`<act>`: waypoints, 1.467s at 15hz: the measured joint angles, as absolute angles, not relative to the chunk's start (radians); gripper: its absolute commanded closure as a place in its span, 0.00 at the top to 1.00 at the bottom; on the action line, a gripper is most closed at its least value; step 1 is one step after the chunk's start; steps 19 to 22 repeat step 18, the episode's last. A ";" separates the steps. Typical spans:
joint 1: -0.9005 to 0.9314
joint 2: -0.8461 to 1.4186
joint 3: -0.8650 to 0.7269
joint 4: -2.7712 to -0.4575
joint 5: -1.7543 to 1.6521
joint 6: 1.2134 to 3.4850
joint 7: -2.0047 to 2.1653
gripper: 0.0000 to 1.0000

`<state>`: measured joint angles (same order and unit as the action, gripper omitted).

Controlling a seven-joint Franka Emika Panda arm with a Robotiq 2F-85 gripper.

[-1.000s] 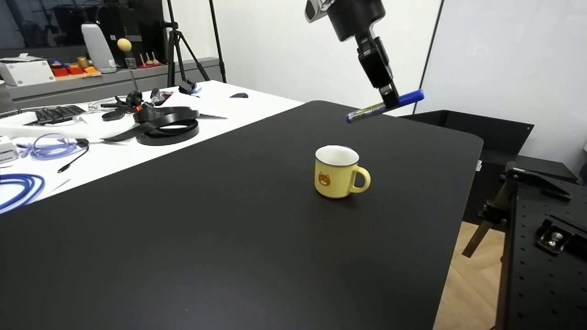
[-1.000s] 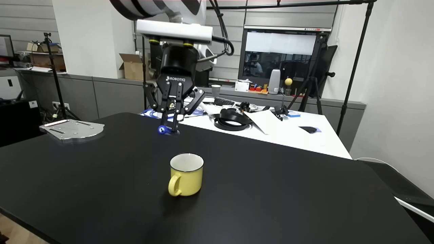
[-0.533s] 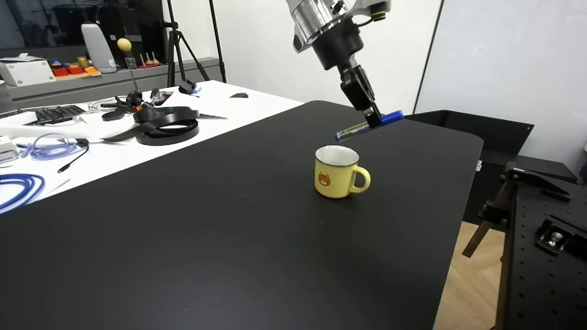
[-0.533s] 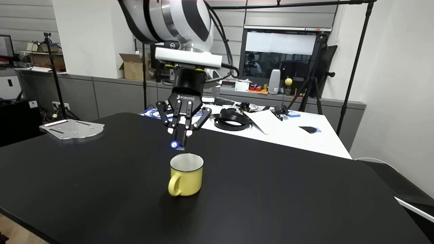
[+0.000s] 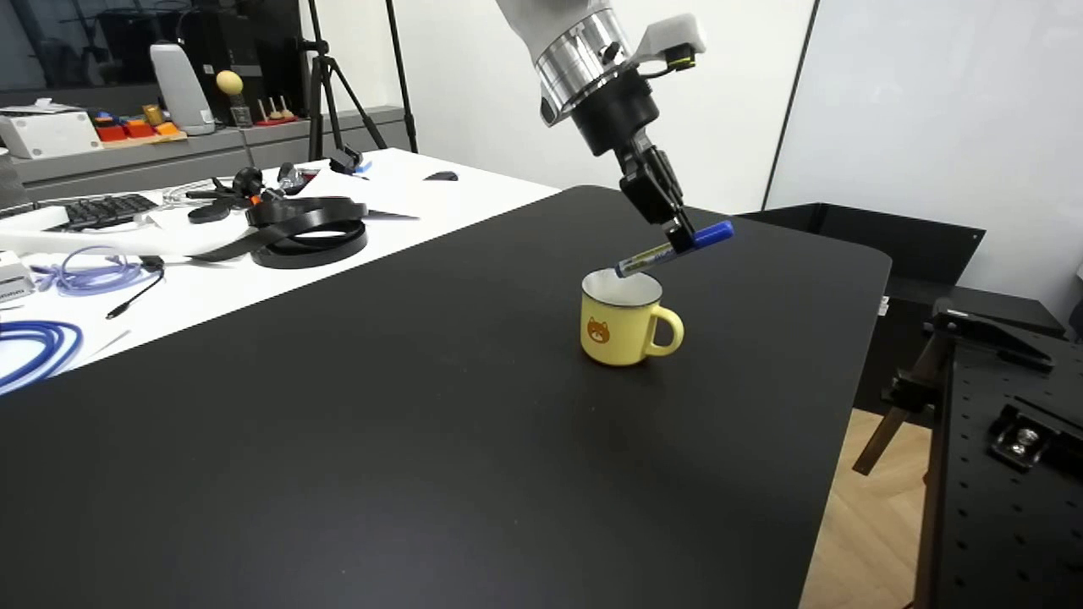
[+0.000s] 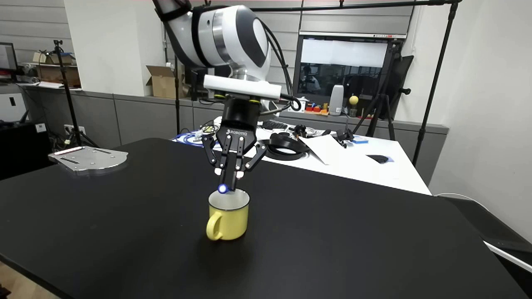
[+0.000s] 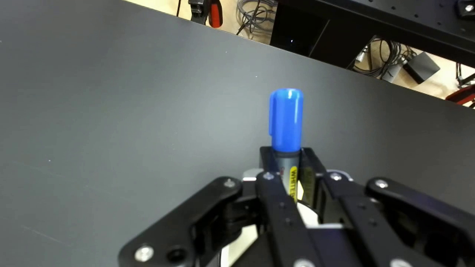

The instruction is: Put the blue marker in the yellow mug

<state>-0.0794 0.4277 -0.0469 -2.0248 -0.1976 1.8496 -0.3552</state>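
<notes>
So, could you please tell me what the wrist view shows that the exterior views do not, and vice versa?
Only the wrist view shows coiled grey cables beyond the black table, and readable lettering on the blue marker.

Only the exterior views show the white table and coiled black strap and, in an exterior view, the animal-face print on the yellow mug.

Both share the gripper shut on the blue marker, the black table and the yellow mug, partly hidden in the wrist view.

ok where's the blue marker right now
In an exterior view, the blue marker is right of centre, held slanting in the gripper, its lower end appearing over the mouth of the yellow mug.
</notes>
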 measured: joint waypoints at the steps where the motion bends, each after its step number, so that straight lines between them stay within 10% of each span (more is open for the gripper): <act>1: -0.080 0.437 -0.047 -2.017 -0.198 1.845 -0.355 0.05; 5: -0.081 0.472 -0.047 -1.983 -0.197 1.810 -0.355 0.05; 7: -0.081 0.488 -0.047 -1.967 -0.197 1.794 -0.355 0.47; 15: -0.081 0.558 -0.038 -1.900 -0.195 1.789 -0.355 0.98; 22: -0.081 0.570 -0.023 -1.882 -0.192 1.798 -0.357 1.00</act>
